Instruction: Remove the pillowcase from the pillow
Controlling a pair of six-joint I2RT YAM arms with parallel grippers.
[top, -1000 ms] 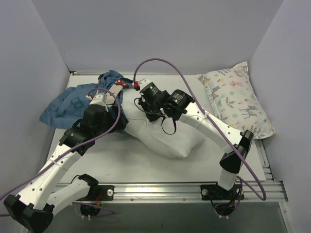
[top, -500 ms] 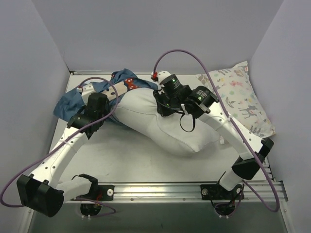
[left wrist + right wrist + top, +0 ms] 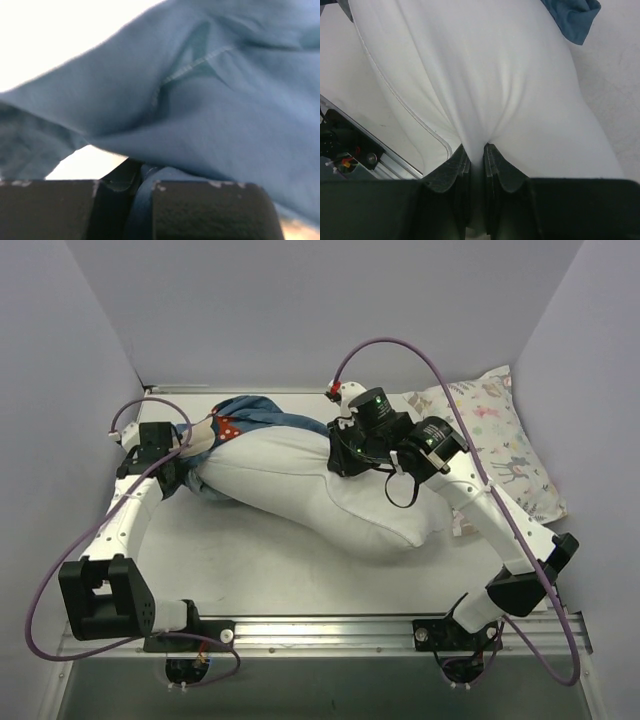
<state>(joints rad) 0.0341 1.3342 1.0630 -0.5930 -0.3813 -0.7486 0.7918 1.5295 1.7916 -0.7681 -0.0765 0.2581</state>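
**Both grippers pinching cloth at the pillow**

The pillow (image 3: 310, 490) lies slantwise on the table (image 3: 250, 570), with most of its white cover bare. The pillowcase (image 3: 270, 412) is bunched over the pillow's far-left end, and a white-and-red patch (image 3: 228, 427) shows on it there. The left gripper (image 3: 142, 187) sits at the pillow's left end, its fingers pressed together on a fold of the blue pillowcase; that cloth fills nearly the whole left wrist view. The right gripper (image 3: 475, 160) sits at the pillow's far edge near its middle, fingers pinching a raised ridge of the white pillow cloth, and a corner of the blue cloth lies just beyond that pinch. The right arm reaches across above the pillow's right end; a smaller printed pillow (image 3: 495, 450) lies close by on the pillow's right.
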